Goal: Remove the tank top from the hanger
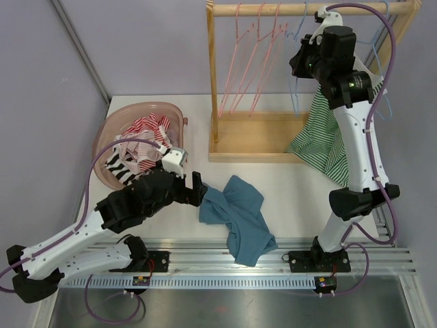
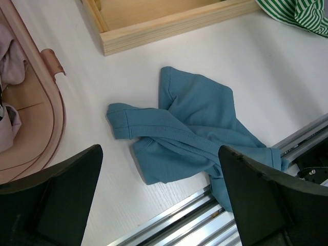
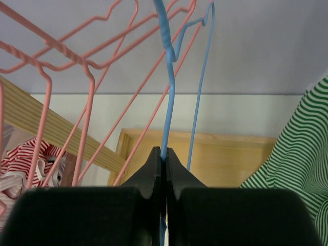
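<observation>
A green-and-white striped tank top (image 1: 321, 140) hangs at the right end of the wooden rack (image 1: 273, 8), draping onto the rack's base; it also shows in the right wrist view (image 3: 302, 148). My right gripper (image 1: 298, 63) is up at the rack, shut on the wire of a blue hanger (image 3: 168, 92), with the jaws (image 3: 164, 154) pinched tight on it. My left gripper (image 1: 198, 189) is open and empty, well above a crumpled teal garment (image 1: 239, 215) on the table. In the left wrist view the open gripper (image 2: 160, 149) frames that teal garment (image 2: 195, 128).
Several empty pink hangers (image 1: 249, 48) hang on the rack's left part. A pink basket (image 1: 147, 109) with striped clothes stands at the far left. The rack's wooden base (image 1: 256, 137) lies behind the teal garment. A metal rail (image 1: 205, 253) runs along the table's near edge.
</observation>
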You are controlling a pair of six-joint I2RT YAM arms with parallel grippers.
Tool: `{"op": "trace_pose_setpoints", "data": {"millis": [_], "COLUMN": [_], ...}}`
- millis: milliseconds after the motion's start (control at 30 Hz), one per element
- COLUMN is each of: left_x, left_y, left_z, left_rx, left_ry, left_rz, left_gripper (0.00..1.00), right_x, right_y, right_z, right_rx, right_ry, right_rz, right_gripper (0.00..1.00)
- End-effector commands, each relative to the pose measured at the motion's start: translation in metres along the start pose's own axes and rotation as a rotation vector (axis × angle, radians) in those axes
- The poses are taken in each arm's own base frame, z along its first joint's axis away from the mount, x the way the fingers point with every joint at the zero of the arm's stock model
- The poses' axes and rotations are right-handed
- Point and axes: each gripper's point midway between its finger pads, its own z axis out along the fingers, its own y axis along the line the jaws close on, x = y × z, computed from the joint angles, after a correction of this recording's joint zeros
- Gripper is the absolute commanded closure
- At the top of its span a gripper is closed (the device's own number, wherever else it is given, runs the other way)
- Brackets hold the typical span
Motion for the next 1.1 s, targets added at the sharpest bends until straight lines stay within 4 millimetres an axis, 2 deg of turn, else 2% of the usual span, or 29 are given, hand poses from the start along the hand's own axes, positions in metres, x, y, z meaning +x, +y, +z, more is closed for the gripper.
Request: {"op": "trace_pose_setpoints", "data": {"millis": [0,233,467,500,600,733,800,833,900,933,967,1000,1033,1067], "left_x": [-0.003,0.006,0.025,0.032,0.048,0.069,0.077,0.081,0.095,0.100,0.110,0.114,0.119,0.132], "left_y": [-0.012,-0.042,-0.078,-0.084,-0.098,-0.110,-0.115,-0.117,-0.122,-0.125,-0.125,-0.128,-0.127,-0.125], "left_z": [0.000,0.015,0.044,0.051,0.066,0.084,0.091,0.094,0.104,0.107,0.112,0.115,0.118,0.123], "left_rx": [0.050,0.079,0.147,0.156,0.173,0.164,0.162,0.160,0.161,0.165,0.157,0.159,0.150,0.130], "left_ry": [-0.007,0.018,0.073,0.092,0.133,0.184,0.205,0.215,0.251,0.261,0.286,0.295,0.308,0.341], "left_rz": [-0.003,0.029,0.043,0.053,0.077,0.108,0.120,0.125,0.137,0.140,0.148,0.152,0.157,0.169], "left_gripper": [0.01,0.01,0.01,0.01,0.01,0.01,0.01,0.01,0.01,0.01,0.01,0.01,0.01,0.01], "right_x": [0.005,0.024,0.025,0.025,0.018,0.011,0.008,0.007,0.006,-0.002,0.009,0.009,0.002,0.013], "right_y": [0.015,0.031,0.027,0.025,0.017,-0.001,-0.010,-0.013,-0.020,-0.021,-0.023,-0.023,-0.022,-0.018], "right_z": [0.000,0.016,0.013,0.011,-0.001,-0.030,-0.053,-0.061,-0.086,-0.107,-0.111,-0.120,-0.144,-0.147], "right_rx": [-0.018,-0.032,-0.002,0.006,0.040,0.112,0.151,0.161,0.183,0.175,0.175,0.165,0.144,0.108], "right_ry": [0.014,0.073,0.069,0.069,0.033,-0.016,-0.040,-0.049,-0.069,-0.104,-0.088,-0.098,-0.140,-0.118], "right_rz": [-0.038,-0.059,-0.063,-0.065,-0.073,-0.076,-0.071,-0.067,-0.057,-0.046,-0.039,-0.029,-0.014,-0.007], "right_gripper": [1.00,1.00,1.00,0.89,0.47,0.16,0.10,0.02,0.01,0.01,0.01,0.01,0.01,0.01]}}
